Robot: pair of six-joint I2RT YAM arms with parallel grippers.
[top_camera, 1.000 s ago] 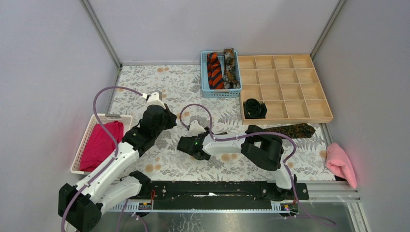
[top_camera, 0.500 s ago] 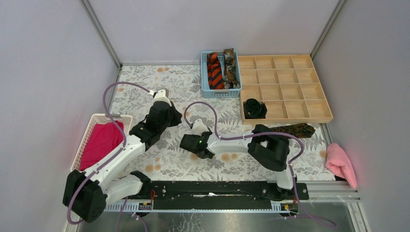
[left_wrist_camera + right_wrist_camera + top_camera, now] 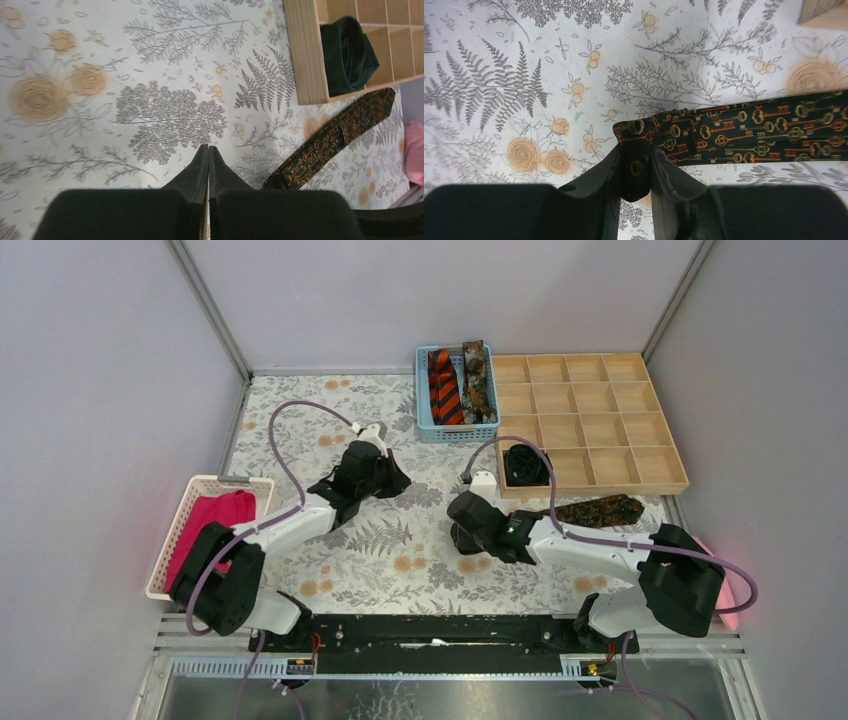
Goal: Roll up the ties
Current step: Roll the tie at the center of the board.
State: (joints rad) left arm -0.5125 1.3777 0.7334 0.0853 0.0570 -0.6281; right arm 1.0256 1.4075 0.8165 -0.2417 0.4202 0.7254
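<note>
The folded end of a dark key-patterned tie (image 3: 744,127), laid flat on the floral tablecloth (image 3: 499,75), is between the right gripper's (image 3: 634,150) narrowing jaws. The left gripper (image 3: 208,150) is pressed together, empty. A black coiled tie (image 3: 347,55) is seated in the wooden tray (image 3: 302,60) nearby.

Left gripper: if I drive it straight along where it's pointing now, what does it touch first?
Probably the bare floral tablecloth: the shut left gripper angles down at it with nothing between. The wooden tray and the key-patterned tie lie off to one side. Depth is unclear.
</note>
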